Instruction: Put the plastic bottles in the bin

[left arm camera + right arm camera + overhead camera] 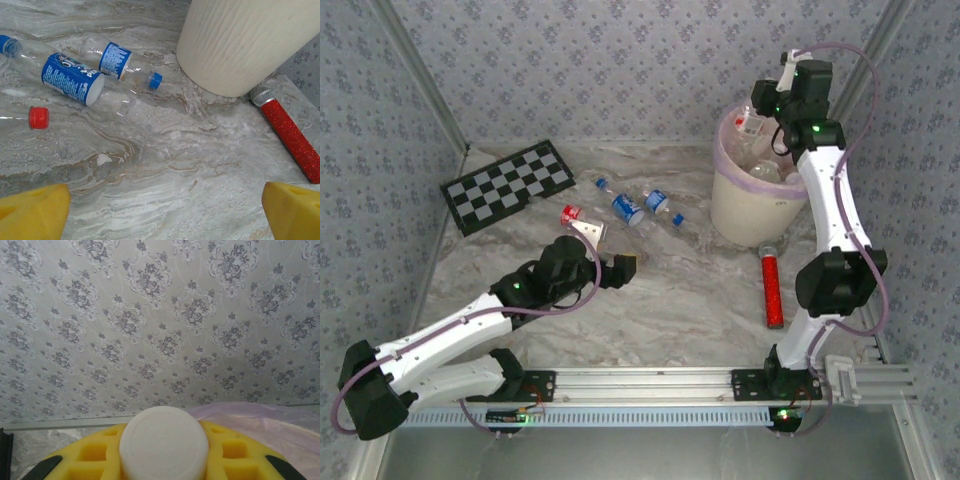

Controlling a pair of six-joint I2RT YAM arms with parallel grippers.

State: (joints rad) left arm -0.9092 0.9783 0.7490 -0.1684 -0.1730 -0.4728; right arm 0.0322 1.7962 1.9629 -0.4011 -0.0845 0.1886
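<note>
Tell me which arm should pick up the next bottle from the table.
Left. The left pincer is open and faces the blue-labelled bottles lying on the table ahead of it. The right pincer is up over the bin, shut on a white cap, so it likely must release first.

robot test cell: wallpapered panels point(620, 60), calibration checkerboard point(510, 185), aluminium rail point(650, 380).

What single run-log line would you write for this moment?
left hand open; right hand shut on white-capped bottle over bin; blue-labelled bottles lying on table
</note>
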